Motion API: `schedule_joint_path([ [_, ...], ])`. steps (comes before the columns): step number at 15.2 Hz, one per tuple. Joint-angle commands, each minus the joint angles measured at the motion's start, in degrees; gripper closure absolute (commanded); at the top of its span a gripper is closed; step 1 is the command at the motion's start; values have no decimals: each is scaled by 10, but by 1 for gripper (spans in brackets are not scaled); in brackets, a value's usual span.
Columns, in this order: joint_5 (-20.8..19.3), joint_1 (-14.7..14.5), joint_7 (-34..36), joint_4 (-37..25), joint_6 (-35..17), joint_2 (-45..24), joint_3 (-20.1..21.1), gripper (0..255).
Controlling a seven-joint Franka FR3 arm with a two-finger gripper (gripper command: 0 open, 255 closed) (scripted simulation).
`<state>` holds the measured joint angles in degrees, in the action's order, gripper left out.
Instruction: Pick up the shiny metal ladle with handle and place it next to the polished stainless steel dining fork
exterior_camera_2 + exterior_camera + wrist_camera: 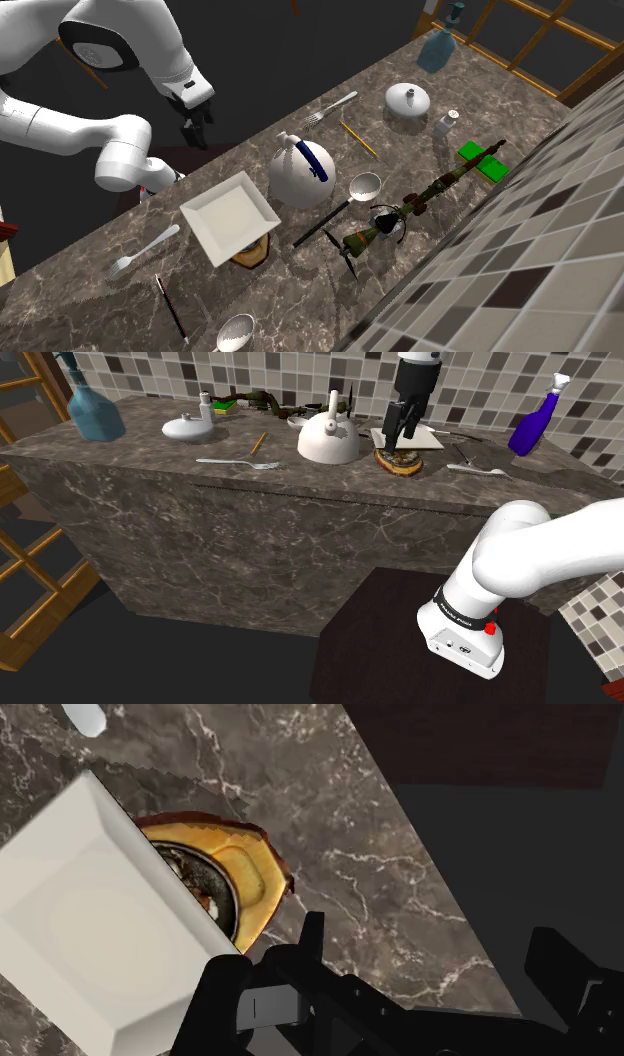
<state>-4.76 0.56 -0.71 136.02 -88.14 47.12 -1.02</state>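
- Pincer point(197, 125) – spread, empty, hanging above the counter point(80, 310) edge near the white square plate point(230, 215).
- Ladle point(364, 185) lies flat on the counter between the white kettle point(295, 185) and the tiled wall, untouched. It is well apart from the pincer.
- Fork point(330, 108) lies past the kettle, just beside a yellow pencil point(358, 138), with bare counter around it.
- Progress: nothing done yet, as I read it.
- Left – reach over the kettle side, pinch the dark handle, lift, carry it to the fork and set it down.

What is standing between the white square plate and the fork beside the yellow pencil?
The white kettle stands between them, clearest in the second exterior view.
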Motion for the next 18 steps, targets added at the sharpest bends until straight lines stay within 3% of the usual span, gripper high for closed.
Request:
schedule_joint_path([
  [1, 0, 0, 0, 0, 0, 0, 0, 0],
  [10, -56, -8, -158, -86, -84, -167, -89, 0],
  [18, -54, -18, -298, -215, -133, -341, -147, 0],
])
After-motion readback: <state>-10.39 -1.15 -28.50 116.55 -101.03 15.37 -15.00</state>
